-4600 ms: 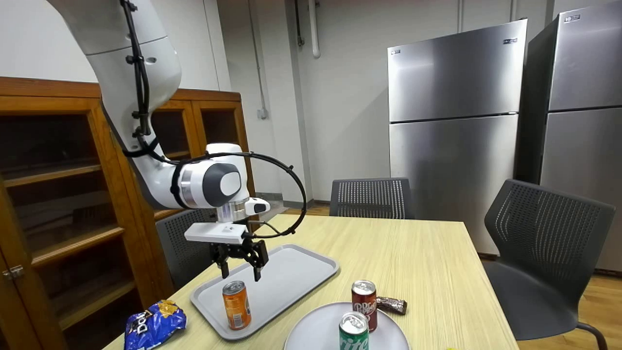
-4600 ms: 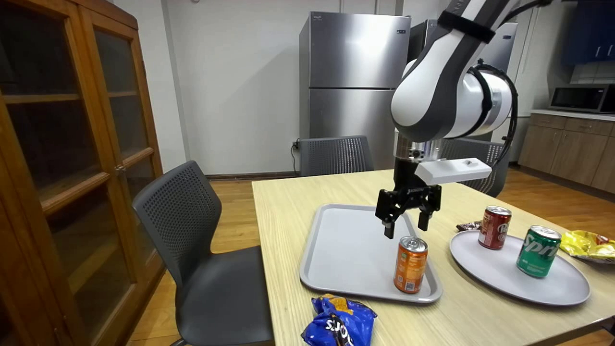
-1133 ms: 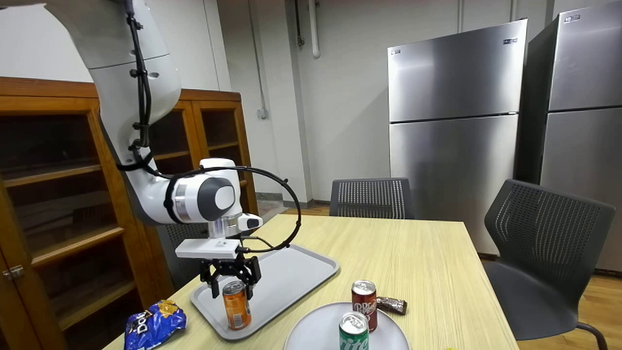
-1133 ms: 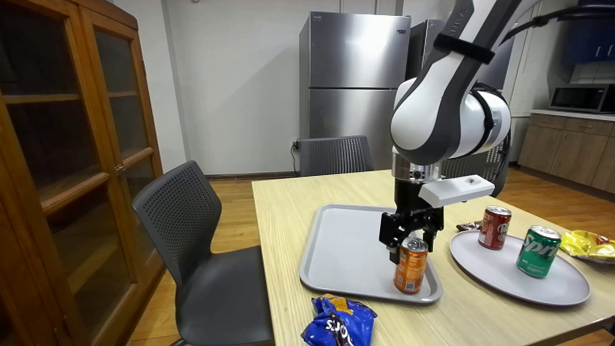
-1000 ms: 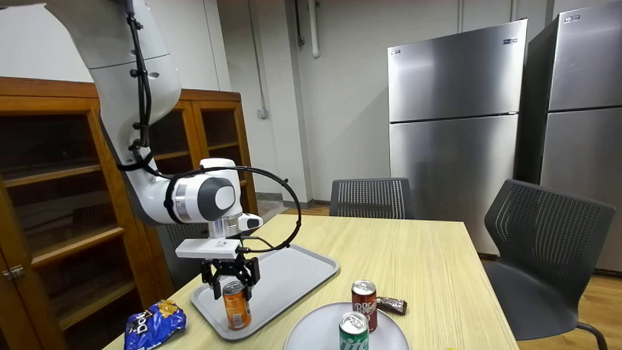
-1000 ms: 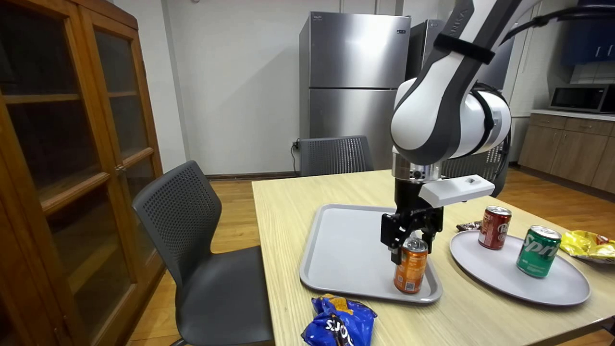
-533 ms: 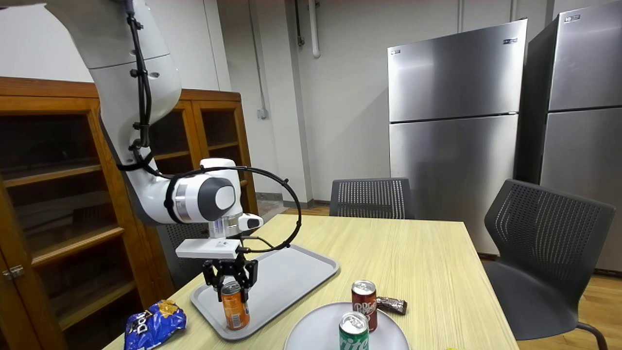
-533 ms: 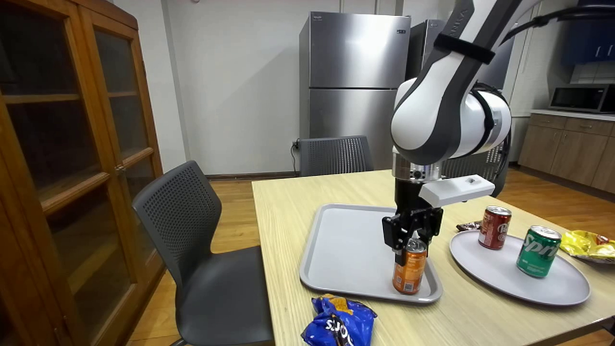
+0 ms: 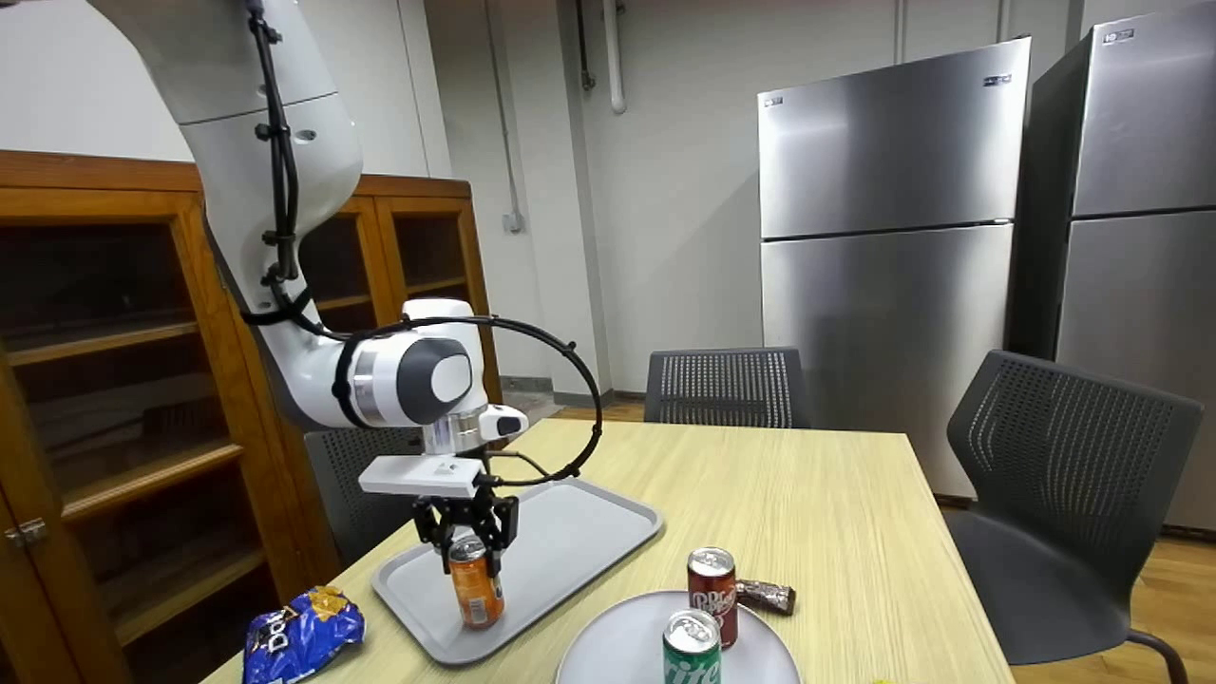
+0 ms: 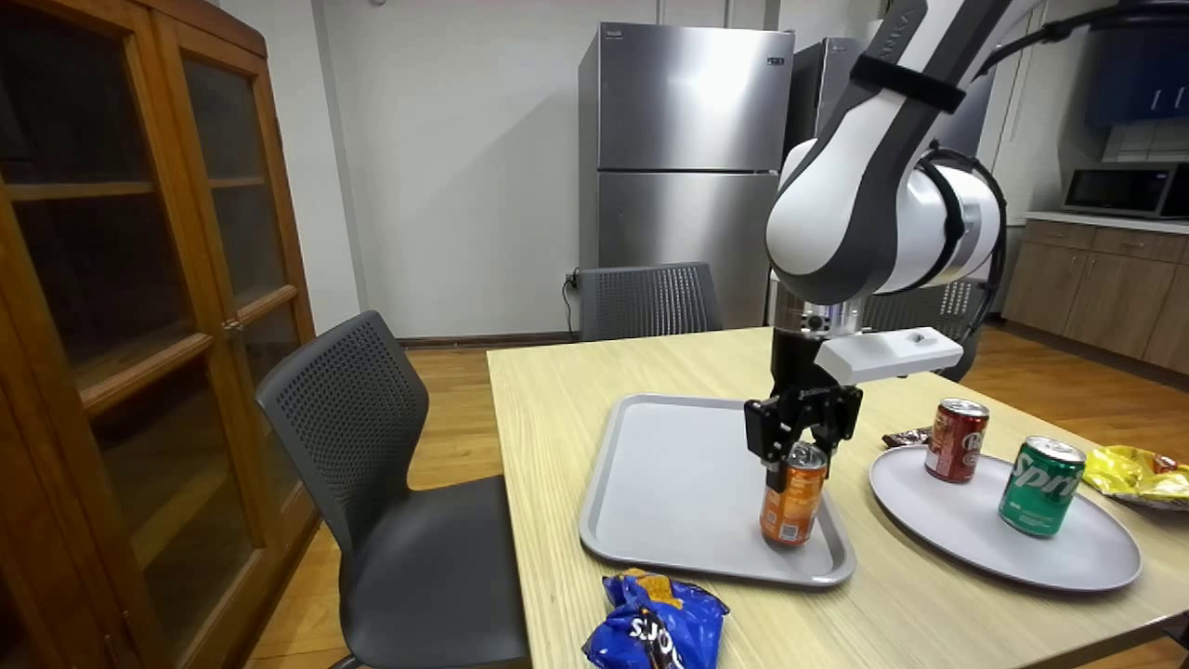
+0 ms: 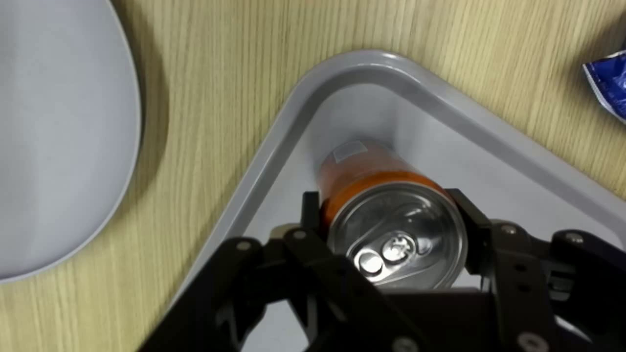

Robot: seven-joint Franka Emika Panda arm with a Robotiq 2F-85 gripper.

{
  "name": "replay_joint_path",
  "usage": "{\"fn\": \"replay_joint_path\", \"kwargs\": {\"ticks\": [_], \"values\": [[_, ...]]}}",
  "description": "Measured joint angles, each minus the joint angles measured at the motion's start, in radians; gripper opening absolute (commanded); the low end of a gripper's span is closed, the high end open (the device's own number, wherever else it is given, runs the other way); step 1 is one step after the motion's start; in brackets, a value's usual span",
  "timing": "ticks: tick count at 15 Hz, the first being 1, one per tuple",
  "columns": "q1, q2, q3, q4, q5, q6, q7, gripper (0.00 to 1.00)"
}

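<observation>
My gripper [image 9: 471, 568] is shut on an orange soda can [image 9: 477, 594], with one finger on each side near its top. Both exterior views show this, the gripper [image 10: 803, 467] and the can [image 10: 792, 509] being nearest the tray's front corner. The can appears slightly raised above the grey tray [image 9: 570, 532] and leans a little. In the wrist view the can's silver lid [image 11: 411, 220] sits between the black fingertips [image 11: 310, 210], with the tray [image 11: 464, 146] beneath.
A grey round plate [image 10: 947, 520] holds a Dr Pepper can [image 10: 956, 441] and a green Sprite can [image 10: 1040, 488]. A brown wrapper [image 9: 768, 597] lies by the plate. A blue chip bag [image 10: 661, 627] and a yellow bag [image 10: 1138, 474] lie on the table. Chairs stand around it.
My gripper came down around the orange can and closed on it. Since half a second ago the gripper and can have moved up slightly together.
</observation>
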Motion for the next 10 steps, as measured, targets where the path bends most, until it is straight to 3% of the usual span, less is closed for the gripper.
{"fn": "replay_joint_path", "kwargs": {"ticks": [10], "values": [[-0.086, -0.082, -0.048, -0.017, 0.053, 0.000, 0.000, 0.38]]}}
